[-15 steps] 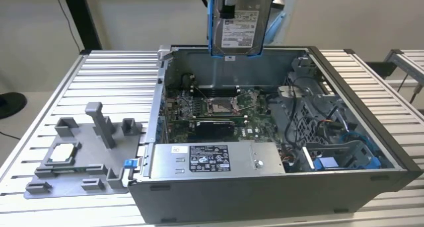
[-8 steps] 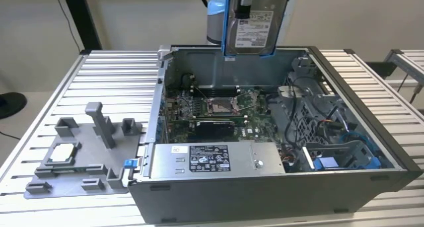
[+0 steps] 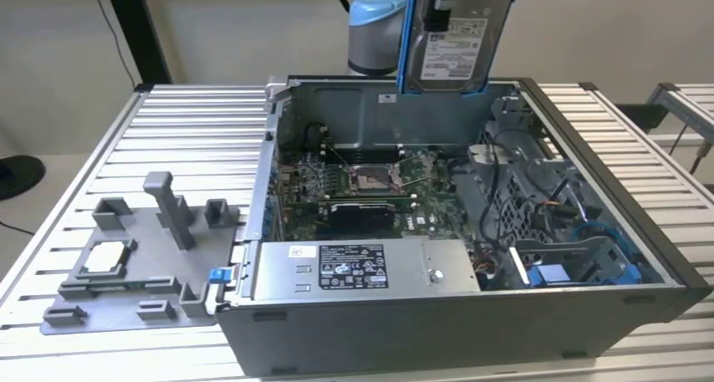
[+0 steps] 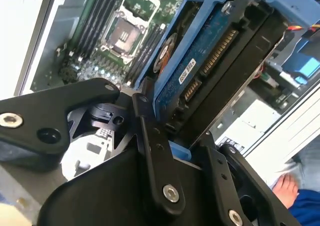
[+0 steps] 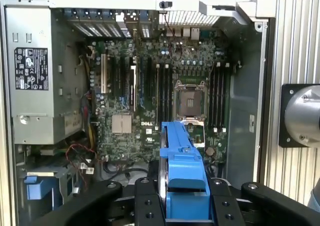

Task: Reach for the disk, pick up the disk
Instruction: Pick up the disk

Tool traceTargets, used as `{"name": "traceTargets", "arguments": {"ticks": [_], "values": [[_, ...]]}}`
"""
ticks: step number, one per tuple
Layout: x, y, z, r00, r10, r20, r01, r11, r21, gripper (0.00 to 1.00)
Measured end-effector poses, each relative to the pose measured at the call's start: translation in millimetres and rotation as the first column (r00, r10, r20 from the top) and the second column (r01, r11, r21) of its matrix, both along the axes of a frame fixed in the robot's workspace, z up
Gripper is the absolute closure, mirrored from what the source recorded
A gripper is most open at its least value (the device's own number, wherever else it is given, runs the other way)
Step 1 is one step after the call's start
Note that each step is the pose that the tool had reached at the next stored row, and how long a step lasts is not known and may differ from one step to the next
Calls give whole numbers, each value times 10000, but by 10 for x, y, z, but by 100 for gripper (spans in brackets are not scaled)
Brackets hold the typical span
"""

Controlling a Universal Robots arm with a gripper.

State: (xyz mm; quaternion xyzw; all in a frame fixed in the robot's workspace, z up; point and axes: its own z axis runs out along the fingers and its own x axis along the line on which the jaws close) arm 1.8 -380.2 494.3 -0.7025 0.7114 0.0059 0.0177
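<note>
The disk [image 3: 452, 52], silver-grey with a white label and a blue carrier frame, hangs upright in the air above the back of the open computer case [image 3: 624, 257]. My gripper [image 3: 450, 4] is shut on its upper end. In the second wrist view the disk [image 4: 210, 60] shows its blue circuit board and connectors, clamped between my black fingers [image 4: 156, 156]. In the first wrist view the blue carrier edge of the disk [image 5: 182, 161] sits between the fingers [image 5: 146, 206], high over the motherboard.
Inside the case lie the motherboard [image 3: 369, 181] with its bare processor socket [image 5: 190, 100], a grey labelled power supply [image 3: 357, 269] and blue drive bays [image 3: 580, 265]. A grey plastic fixture [image 3: 134, 257] stands on the slatted table at the exterior view's left. Part of a person [image 4: 287, 186] is beside the case.
</note>
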Motion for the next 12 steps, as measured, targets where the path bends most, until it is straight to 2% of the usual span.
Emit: {"name": "traceTargets", "arguments": {"ticks": [12], "values": [[450, 0, 0, 10000, 1, 0, -1, 10000, 0, 100]]}}
